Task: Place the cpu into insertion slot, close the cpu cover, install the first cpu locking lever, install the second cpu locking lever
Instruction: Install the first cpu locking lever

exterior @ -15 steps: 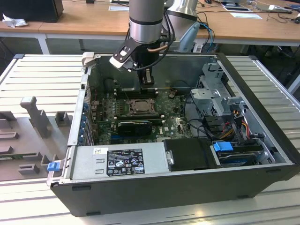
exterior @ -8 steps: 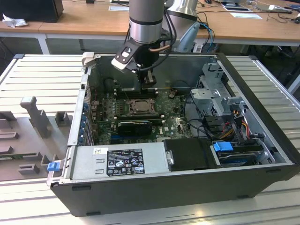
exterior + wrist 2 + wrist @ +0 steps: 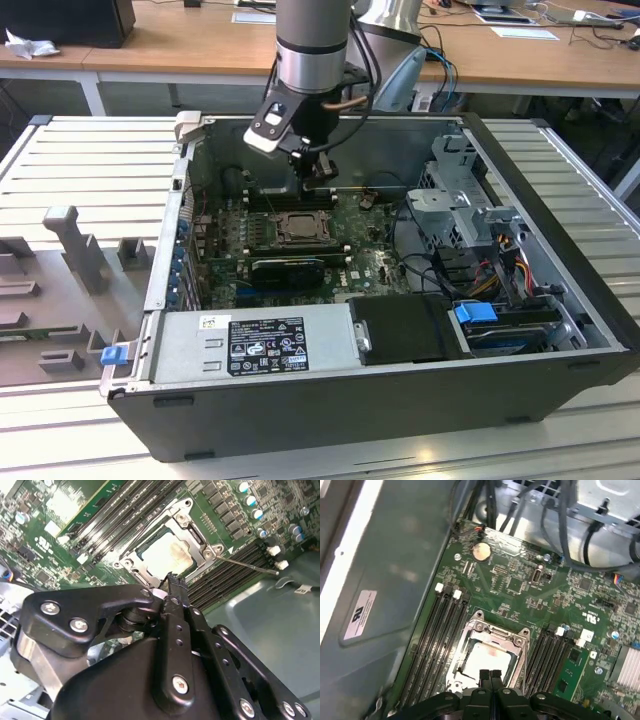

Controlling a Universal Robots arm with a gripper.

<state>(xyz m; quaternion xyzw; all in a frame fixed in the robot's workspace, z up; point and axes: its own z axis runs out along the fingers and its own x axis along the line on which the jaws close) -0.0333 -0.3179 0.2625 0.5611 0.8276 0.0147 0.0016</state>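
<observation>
The cpu [image 3: 487, 657] lies pale and square in the insertion slot [image 3: 126, 562] on the green motherboard, also seen as the cpu [image 3: 299, 228] in the exterior view. The silvery cpu cover [image 3: 519, 645] lies flat as a frame around the chip. A thin metal locking lever [image 3: 250, 566] sticks out from one socket corner over the memory slots. My gripper [image 3: 489, 674] hangs a little above the socket's edge, shut with nothing between its fingers; in the exterior view the gripper [image 3: 318, 176] is just behind the socket.
Long black memory slots [image 3: 437, 630] flank the socket on both sides. A black expansion card [image 3: 288, 268] lies in front of it. The case wall [image 3: 395, 140], drive cage [image 3: 465, 205], cables and power supply [image 3: 255, 345] hem in the board.
</observation>
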